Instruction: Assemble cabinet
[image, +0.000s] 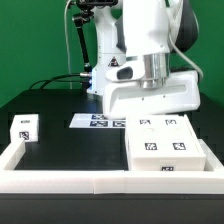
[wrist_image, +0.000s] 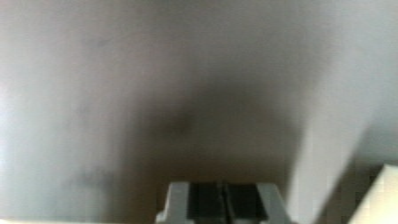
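Observation:
In the exterior view my gripper (image: 152, 76) reaches down behind the cabinet's white tagged box body and holds nothing. A small white tagged part (image: 22, 128) lies at the exterior view's left. In the wrist view my gripper (wrist_image: 222, 205) shows two dark pads nearly together with a thin light strip between them. The rest of that view is a blurred white-grey surface of the body (wrist_image: 160, 90). The fingertips are hidden in the exterior view.
The marker board (image: 97, 121) lies flat on the black table behind the box body. A low white border wall (image: 70, 182) runs along the front and left. The arm's base (image: 95, 60) and cables stand at the back.

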